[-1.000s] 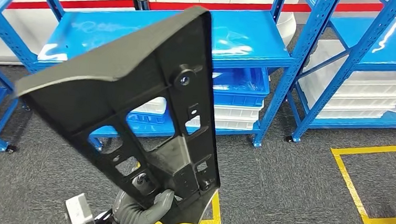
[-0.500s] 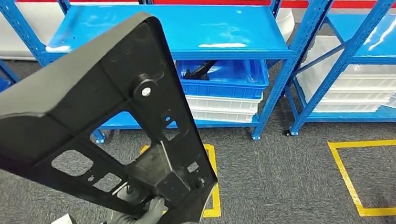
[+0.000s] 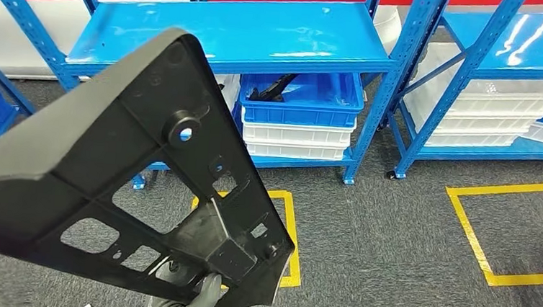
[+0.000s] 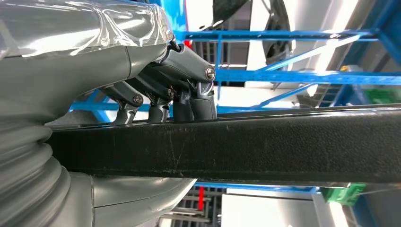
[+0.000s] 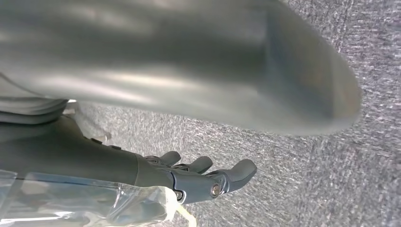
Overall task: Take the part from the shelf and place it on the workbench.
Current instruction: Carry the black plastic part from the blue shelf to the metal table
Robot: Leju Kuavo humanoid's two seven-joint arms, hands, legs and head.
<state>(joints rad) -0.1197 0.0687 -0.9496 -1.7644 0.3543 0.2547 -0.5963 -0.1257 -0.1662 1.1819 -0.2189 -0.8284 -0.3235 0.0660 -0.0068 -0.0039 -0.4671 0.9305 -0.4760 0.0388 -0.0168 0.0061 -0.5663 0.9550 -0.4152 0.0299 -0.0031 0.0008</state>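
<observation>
The left hand point(image 3: 193, 303) grips the black part point(image 3: 129, 180) by its narrow lower end, fingers point(image 4: 189, 94) clamped over its edge, holding it tilted in the air before the blue shelf point(image 3: 234, 32). The right hand point(image 5: 198, 177) hangs over grey carpet point(image 5: 331, 165), fingers spread and holding nothing.

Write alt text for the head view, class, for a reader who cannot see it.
A large black plastic part with cut-out holes fills the left foreground, gripped at its lower end by the robot's left hand. Behind it stand blue metal shelves holding a blue bin on stacked white bins, above grey carpet marked with yellow tape squares.
</observation>
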